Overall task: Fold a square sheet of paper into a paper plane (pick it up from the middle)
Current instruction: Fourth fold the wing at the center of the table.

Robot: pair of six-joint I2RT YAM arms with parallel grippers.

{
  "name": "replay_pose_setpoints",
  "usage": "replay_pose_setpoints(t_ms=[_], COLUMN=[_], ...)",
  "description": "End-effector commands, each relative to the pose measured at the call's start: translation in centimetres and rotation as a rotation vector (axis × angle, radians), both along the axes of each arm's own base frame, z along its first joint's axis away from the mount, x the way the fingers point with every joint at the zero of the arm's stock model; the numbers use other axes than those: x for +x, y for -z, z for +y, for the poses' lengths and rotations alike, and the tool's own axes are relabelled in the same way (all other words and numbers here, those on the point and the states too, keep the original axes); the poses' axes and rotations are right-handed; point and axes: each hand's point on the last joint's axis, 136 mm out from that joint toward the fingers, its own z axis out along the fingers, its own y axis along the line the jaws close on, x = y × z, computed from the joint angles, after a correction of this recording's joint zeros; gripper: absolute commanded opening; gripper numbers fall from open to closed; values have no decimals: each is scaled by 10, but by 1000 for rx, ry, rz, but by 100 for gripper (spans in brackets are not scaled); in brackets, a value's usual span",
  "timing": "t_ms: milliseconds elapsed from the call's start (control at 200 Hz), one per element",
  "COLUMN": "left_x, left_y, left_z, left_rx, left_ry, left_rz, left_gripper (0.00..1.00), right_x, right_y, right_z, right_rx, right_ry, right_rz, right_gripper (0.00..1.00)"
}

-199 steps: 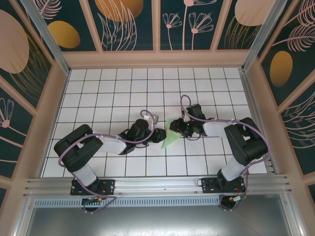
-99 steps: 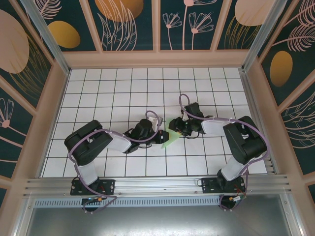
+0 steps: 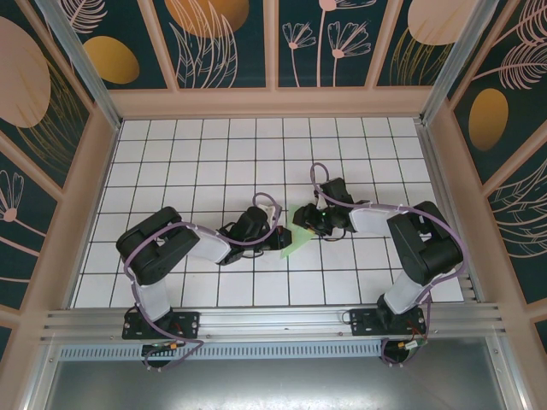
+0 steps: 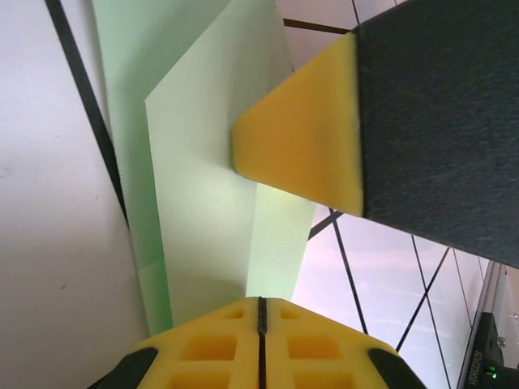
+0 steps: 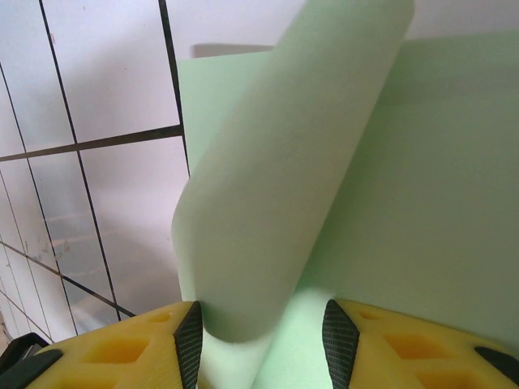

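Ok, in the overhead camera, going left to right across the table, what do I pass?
left arm → left gripper → square sheet of paper → right arm. The right gripper overlaps the paper, so it is left out.

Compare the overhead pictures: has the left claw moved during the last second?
Yes. Against the white grid tiles, the left claw has lowered, closer to the table top.

The pale green sheet of paper (image 3: 297, 243), creased with one flap curled upward, lay between the left pincer (image 3: 282, 237) and the right pincer (image 3: 301, 224).
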Motion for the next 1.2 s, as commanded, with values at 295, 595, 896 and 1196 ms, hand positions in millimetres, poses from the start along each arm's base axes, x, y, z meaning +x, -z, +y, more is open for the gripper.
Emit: replay_pose_setpoints(t_ms=[295,595,896,1196], left_x=[1,5,14,13], left_y=[8,-15,-32,-6], left_z=[0,-3,-8,-6], left_rx=[29,-14,-15,48], left_ry=[-18,-25,-36,-37], left_rz=[20,-15,-49,-1], left_gripper=[8,9,11,8], right_x=[-29,-35,-36,-37], right_y=[63,76,79,81], right_z=[-43,-47,-45,-46], right_rx=[-256,-307,-322,-338], right_ry=[38,32,29,24], right_rz=[142,183,194,198], right_gripper=[43,38,40,41])
